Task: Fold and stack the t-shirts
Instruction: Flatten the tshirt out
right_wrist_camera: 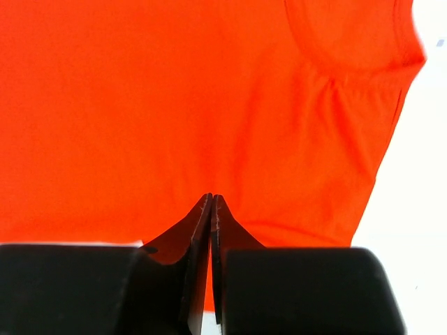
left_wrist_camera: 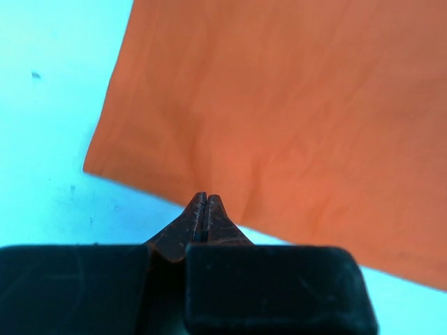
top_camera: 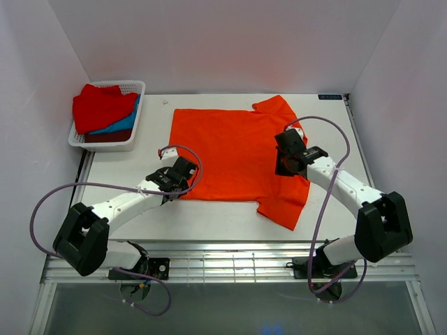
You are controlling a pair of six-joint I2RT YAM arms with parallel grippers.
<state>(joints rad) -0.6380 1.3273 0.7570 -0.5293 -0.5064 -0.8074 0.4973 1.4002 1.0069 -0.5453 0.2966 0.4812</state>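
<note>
A bright orange-red t-shirt (top_camera: pixel 230 153) lies spread flat in the middle of the table, with one sleeve at the far right and one at the near right. My left gripper (top_camera: pixel 185 178) is shut and empty, and hovers at the shirt's near-left hem, close to its corner. In the left wrist view the fingertips (left_wrist_camera: pixel 208 204) meet over the hem edge of the shirt (left_wrist_camera: pixel 279 105). My right gripper (top_camera: pixel 285 164) is shut and empty above the shirt's right side, between the sleeves. In the right wrist view its fingertips (right_wrist_camera: pixel 215 204) are over the cloth (right_wrist_camera: pixel 174 105), with the neckline (right_wrist_camera: pixel 349 139) ahead to the right.
A white lattice basket (top_camera: pixel 105 145) stands at the far left and holds a red shirt (top_camera: pixel 101 106), a blue shirt (top_camera: pixel 122 125) and a dark maroon shirt (top_camera: pixel 105 137). White walls enclose the table on three sides. A slatted ledge runs along the near edge.
</note>
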